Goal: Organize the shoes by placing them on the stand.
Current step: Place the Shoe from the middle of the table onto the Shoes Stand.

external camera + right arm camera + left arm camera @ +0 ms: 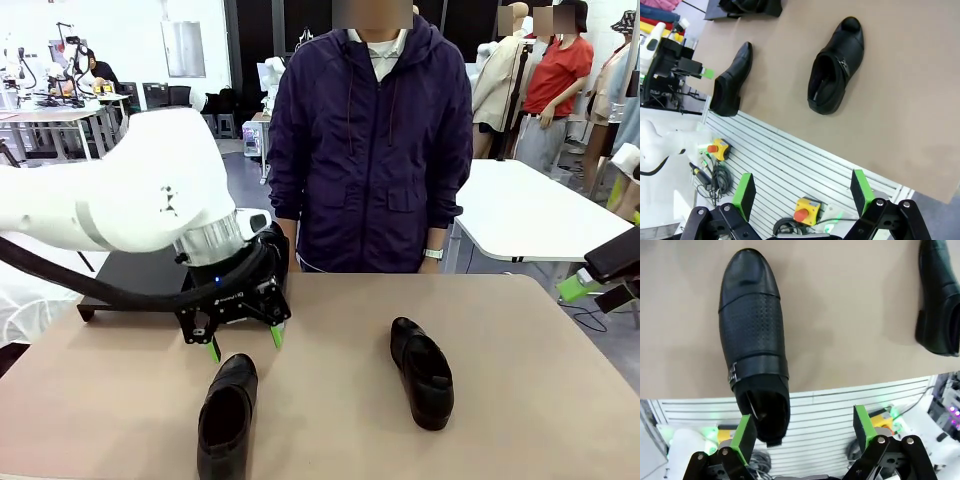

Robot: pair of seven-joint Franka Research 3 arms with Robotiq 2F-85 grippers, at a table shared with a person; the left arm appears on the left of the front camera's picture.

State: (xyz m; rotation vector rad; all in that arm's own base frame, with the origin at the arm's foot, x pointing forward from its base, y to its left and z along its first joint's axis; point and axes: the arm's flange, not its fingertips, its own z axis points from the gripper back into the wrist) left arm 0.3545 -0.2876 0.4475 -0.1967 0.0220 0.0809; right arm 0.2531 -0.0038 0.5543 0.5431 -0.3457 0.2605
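Two black glossy shoes lie on the tan table. One shoe (226,412) (753,335) (730,81) lies near the front edge, toe pointing away. My left gripper (245,344) (805,432) hangs open well above the table, nearer the shoe's heel than its toe, with nothing between its fingers. The other shoe (421,372) (939,300) (835,67) lies right of centre. The black stand (128,278) (714,13) sits at the far left, mostly hidden behind my left arm; dark shoe-like shapes (751,6) rest on it. My right gripper (590,290) (803,192) stands open off the table's right side, holding nothing.
A person in a dark purple jacket (372,150) stands at the table's far edge, hands out of sight. In the wrist views a white slatted surface (790,160) with an emergency-stop button (803,210) and cables lies past the table's near edge.
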